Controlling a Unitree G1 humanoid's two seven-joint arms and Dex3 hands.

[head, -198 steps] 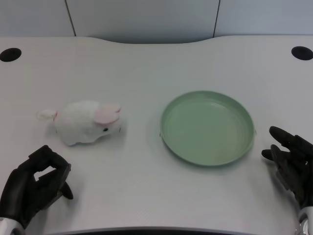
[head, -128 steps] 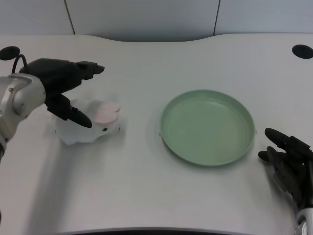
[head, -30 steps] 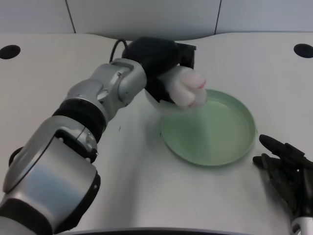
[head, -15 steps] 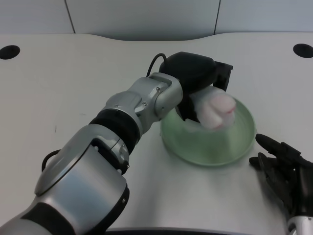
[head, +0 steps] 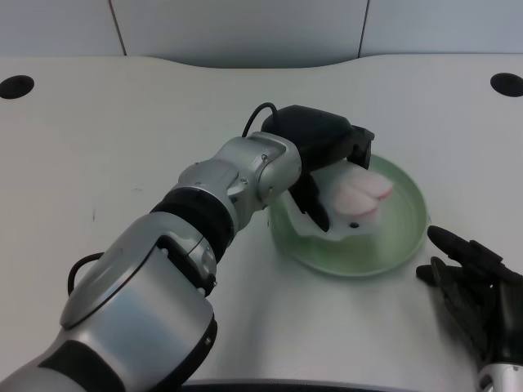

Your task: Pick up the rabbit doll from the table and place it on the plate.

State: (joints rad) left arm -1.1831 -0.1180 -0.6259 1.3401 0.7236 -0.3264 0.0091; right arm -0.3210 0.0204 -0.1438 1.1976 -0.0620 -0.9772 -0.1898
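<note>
From my screen the left arm [head: 163, 269] fills the near left, a silver forearm running diagonally from the near-left corner up and right across the white table [head: 122, 122]. At its end my left hand [head: 320, 155] sits over the left part of the green plate [head: 404, 233], back of the hand towards the camera. Its fingers [head: 317, 212] curl down around the rabbit doll [head: 355, 200]; I see one dark finger lying against the doll's left flank and the palm covering its far-left side, and the hand is opening, letting go of the doll.

The doll is inside the plate, left of the plate's middle. Its white underside seems to reach the plate floor. The pink ears lie on top, pointing right and slightly far. A small dark eye shows on the near side below them. The long axis runs roughly left to right, the rear end hidden under my hand, the head towards the right.

Two dark round holes [head: 16, 86] sit in the table's far corners.
</note>
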